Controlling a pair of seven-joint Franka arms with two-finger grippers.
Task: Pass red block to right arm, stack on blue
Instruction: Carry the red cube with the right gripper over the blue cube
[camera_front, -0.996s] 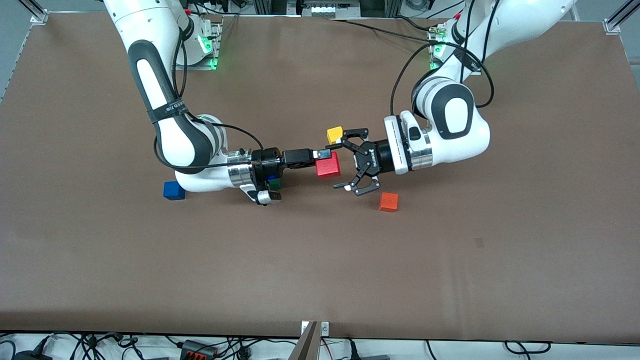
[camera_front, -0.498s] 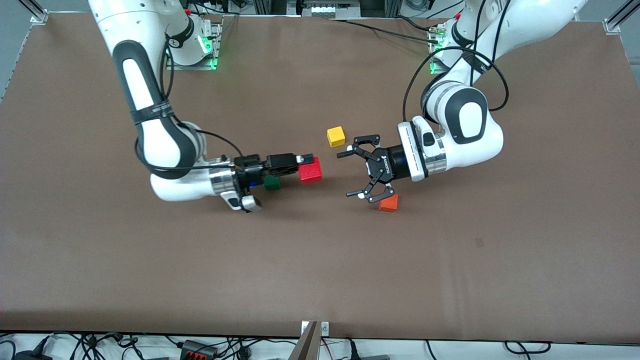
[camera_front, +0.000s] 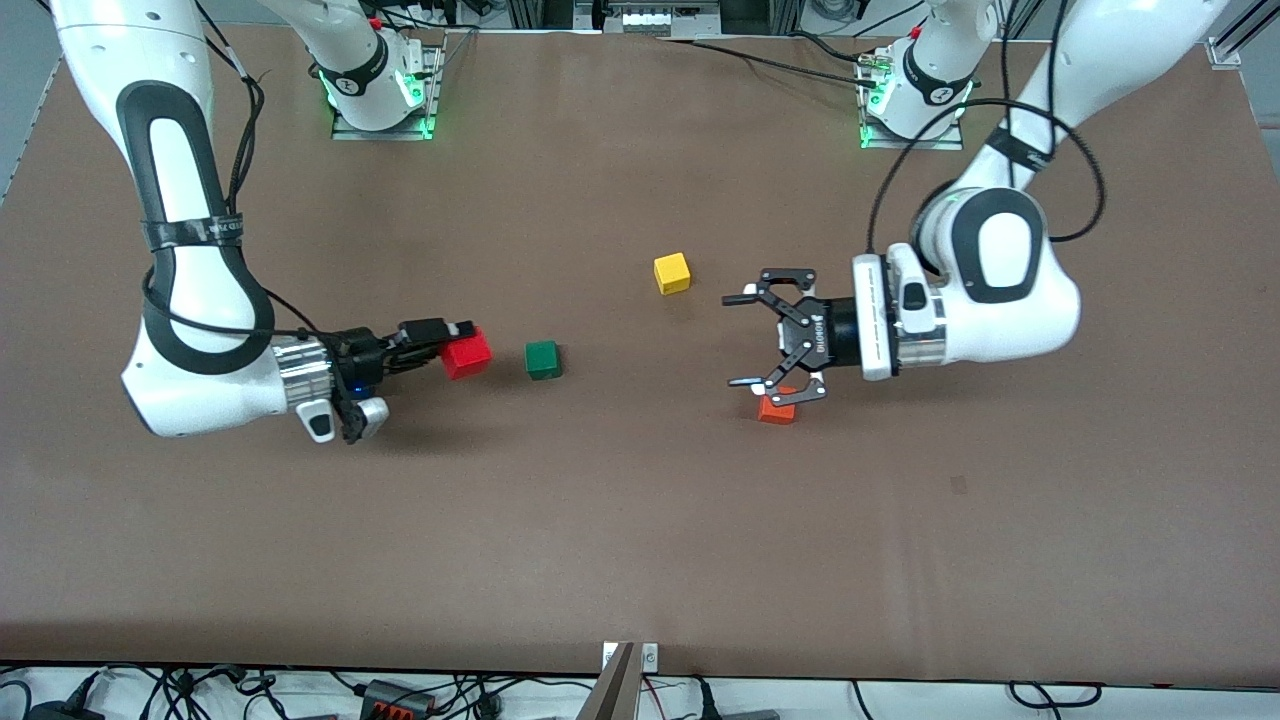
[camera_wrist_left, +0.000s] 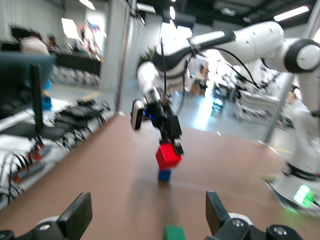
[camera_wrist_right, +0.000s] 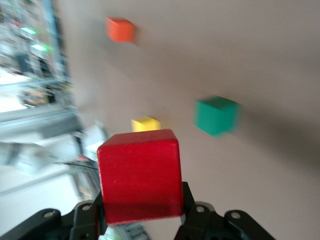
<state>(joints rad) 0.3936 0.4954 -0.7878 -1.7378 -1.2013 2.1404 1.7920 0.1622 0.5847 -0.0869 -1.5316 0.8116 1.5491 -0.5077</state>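
The brown table (camera_front: 640, 520) stretched wide under both arms. The right arm (camera_front: 190, 300) reached low toward its own end of the table, and the right gripper (camera_front: 462, 340) was clenched on the red block (camera_front: 467, 353), carrying it clear of the surface. In the left wrist view that red block (camera_wrist_left: 168, 156) hung just above the blue cube (camera_wrist_left: 164, 175), apart from it, not yet set down. In the front view the blue cube was hidden under the right wrist. The left gripper (camera_front: 765, 340) hovered over the orange cube (camera_front: 775, 409), claws spread wide and holding nothing. The green cube (camera_front: 542, 359) sat on the table between the two grippers, just beside the red block's side. The yellow cube (camera_front: 672, 272) lay farther from the front camera than the green one, toward the left arm's end of the table.
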